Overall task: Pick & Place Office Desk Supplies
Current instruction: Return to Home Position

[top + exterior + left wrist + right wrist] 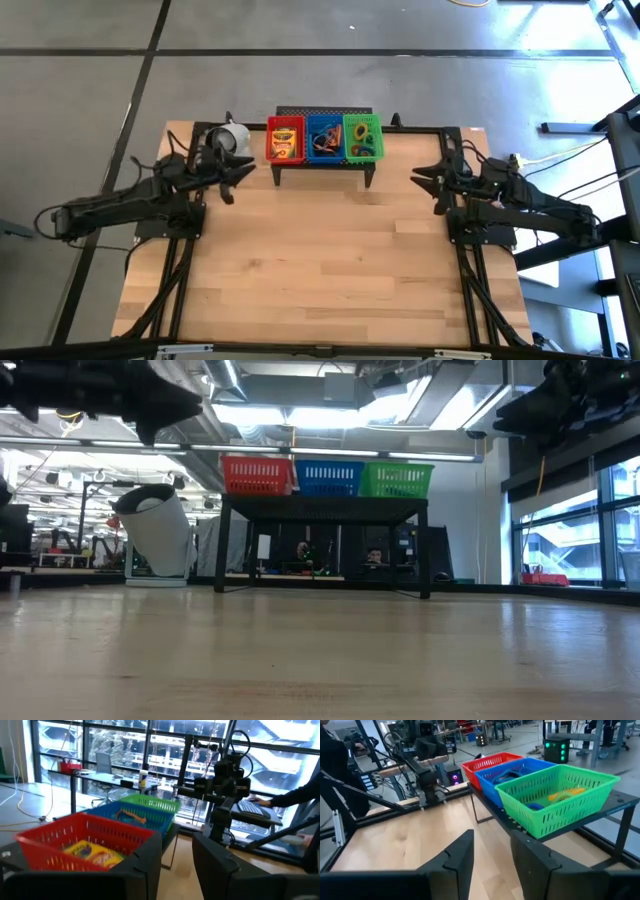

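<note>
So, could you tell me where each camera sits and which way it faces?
High view: overhead, straight down on the table; both arms, left pincer and right pincer open.
Low view: table height, facing the shelf; arms overhead.
Left wrist: past its fingers, over the red bin toward the right arm.
Right wrist: past its fingers, over the green bin toward the left arm.
All share the bins.
</note>
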